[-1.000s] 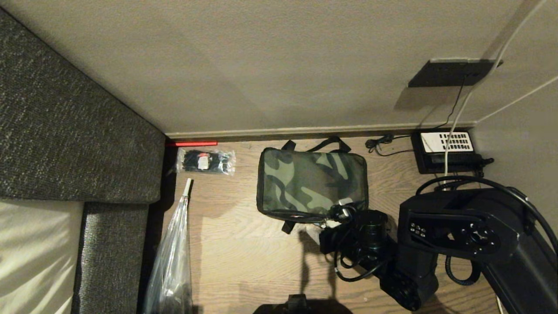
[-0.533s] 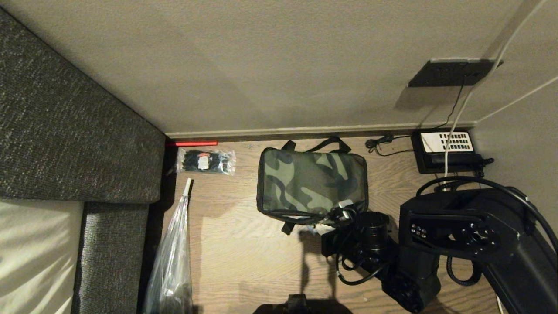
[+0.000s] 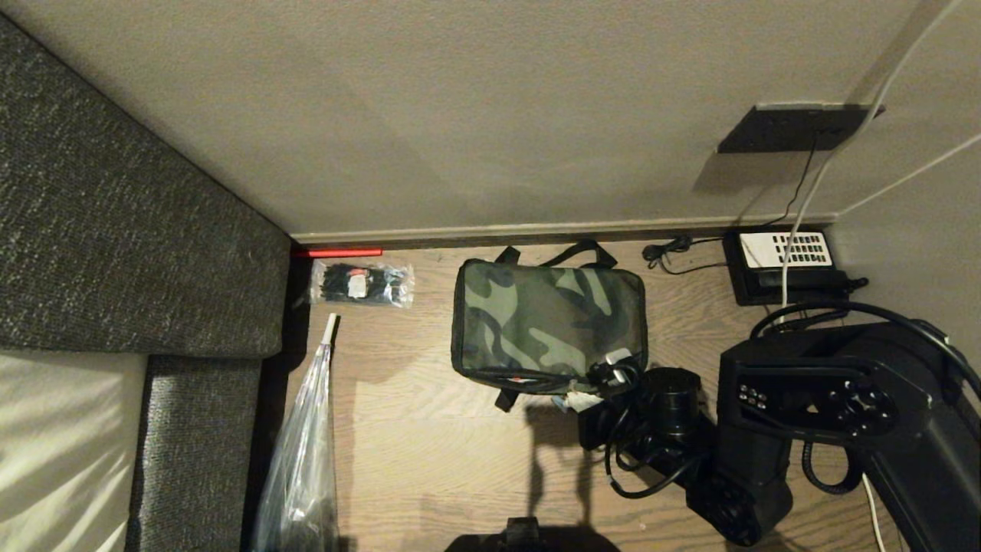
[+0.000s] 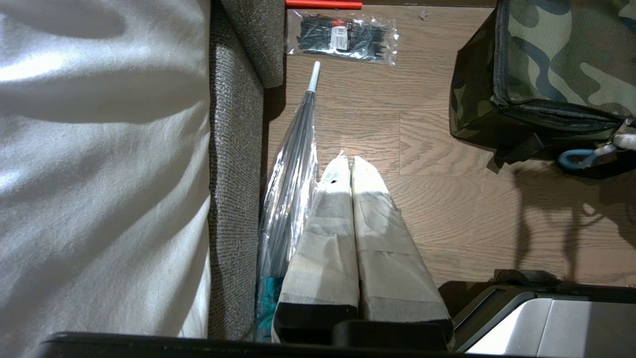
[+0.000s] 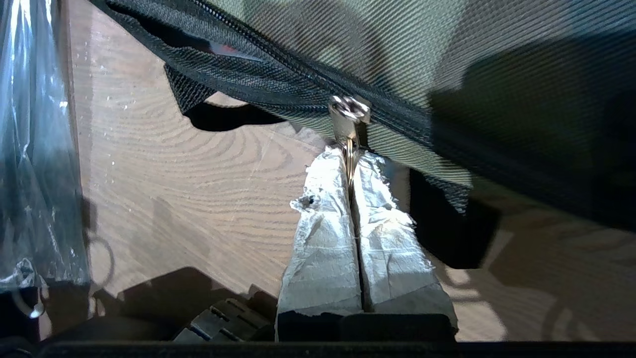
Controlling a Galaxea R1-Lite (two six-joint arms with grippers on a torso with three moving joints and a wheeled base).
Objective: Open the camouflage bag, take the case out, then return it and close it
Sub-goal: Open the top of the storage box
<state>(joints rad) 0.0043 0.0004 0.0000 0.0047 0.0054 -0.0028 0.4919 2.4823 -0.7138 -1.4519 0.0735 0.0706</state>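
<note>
Right tool (image 5: 350, 159) clamped on zipper pull (image 5: 349, 130)

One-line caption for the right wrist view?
Right gripper shut on the zipper pull of the camouflage bag.

Wood floor (image 3: 429, 460), camouflage bag (image 3: 548, 322), zip-tie packet (image 3: 362, 284), clear plastic umbrella (image 3: 303, 468), telephone (image 3: 785, 264)

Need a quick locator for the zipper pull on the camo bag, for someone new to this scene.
Find the camouflage bag on the wood floor by the wall. On its near edge, toward the right corner, the right gripper is shut on the zipper pull: the only shiny metal piece on the black zipper.
</note>
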